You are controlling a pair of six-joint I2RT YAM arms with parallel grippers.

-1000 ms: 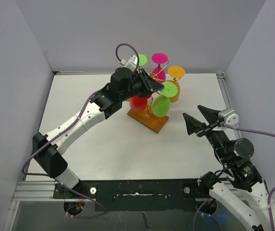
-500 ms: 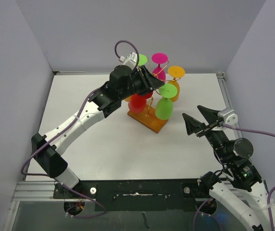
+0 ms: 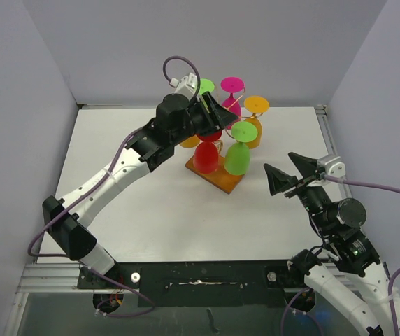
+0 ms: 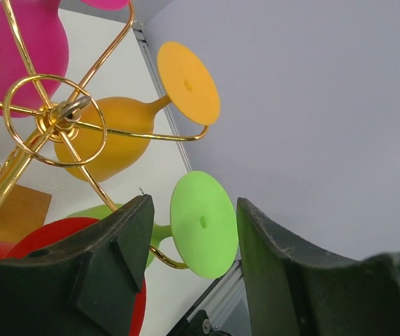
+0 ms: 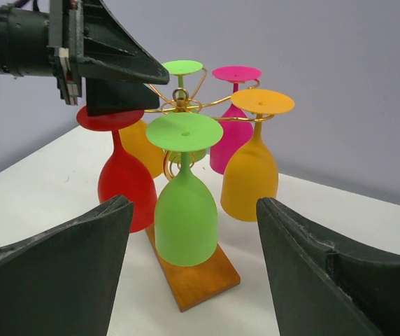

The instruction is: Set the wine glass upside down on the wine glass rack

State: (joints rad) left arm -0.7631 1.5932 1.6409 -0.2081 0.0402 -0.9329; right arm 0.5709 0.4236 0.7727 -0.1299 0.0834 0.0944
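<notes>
Overhead, my left wrist covered the top of the wine glass rack and the stem of the red wine glass; from the left wrist camera that glass was cut down to a sliver of red foot behind one finger, and only a corner of the wooden base showed; in the right wrist view the far green glass showed little more than its foot, its bowl mostly hidden behind the others.

My left gripper sat right at the rack's crown, jaws spread, nothing gripped between them; its lower finger was just over the red foot, touching or not I couldn't tell. My right gripper stood well off to the right of the rack, above the table, jaws wide and empty.

And the rack was loaded; the red wine glass hung upside down on the near left arm, bowl down beside the base; the near green glass hung next to it; the orange glass and the pink glass hung behind; a second orange glass peeked out behind the red one.
</notes>
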